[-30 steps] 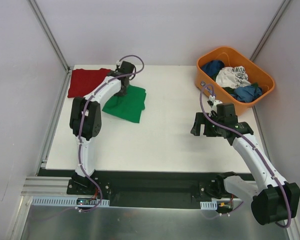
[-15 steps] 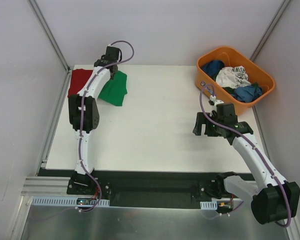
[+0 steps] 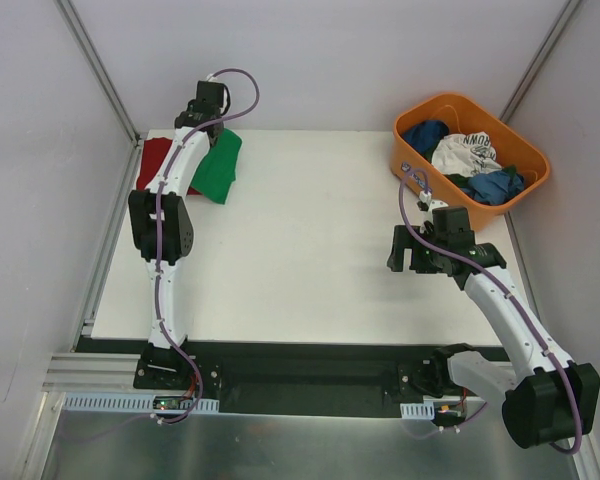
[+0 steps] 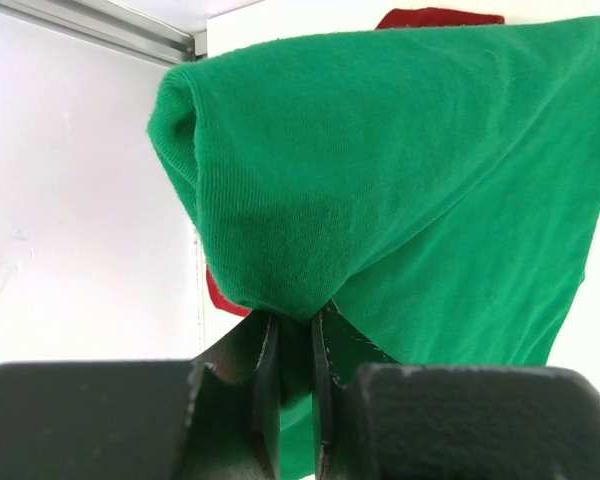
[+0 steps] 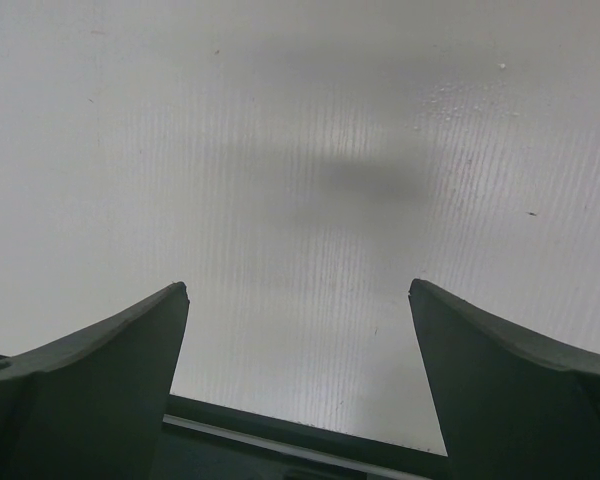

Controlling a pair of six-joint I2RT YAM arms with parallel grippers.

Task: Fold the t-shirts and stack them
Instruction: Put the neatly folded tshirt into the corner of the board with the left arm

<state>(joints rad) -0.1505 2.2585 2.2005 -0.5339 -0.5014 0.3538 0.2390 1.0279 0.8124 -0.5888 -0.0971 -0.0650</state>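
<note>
Top external view: we think the stacking is left, and the shirts in the orange bin to fold and stack.
Our left gripper [image 4: 290, 325] pinches the green shirt [image 4: 400, 180] just beside the red shirt [image 3: 155, 160]; our right gripper [image 5: 298, 290] gapes, empty.

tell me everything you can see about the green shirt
The green shirt is bright green, soft fine-knit fabric, folded into a compact bundle with a rounded fold along one side. The left tool is shut on a pinch of its edge, and the cloth drapes from that grip. It is at the far left corner of the table, partly over the red shirt. No collar shows.
</note>
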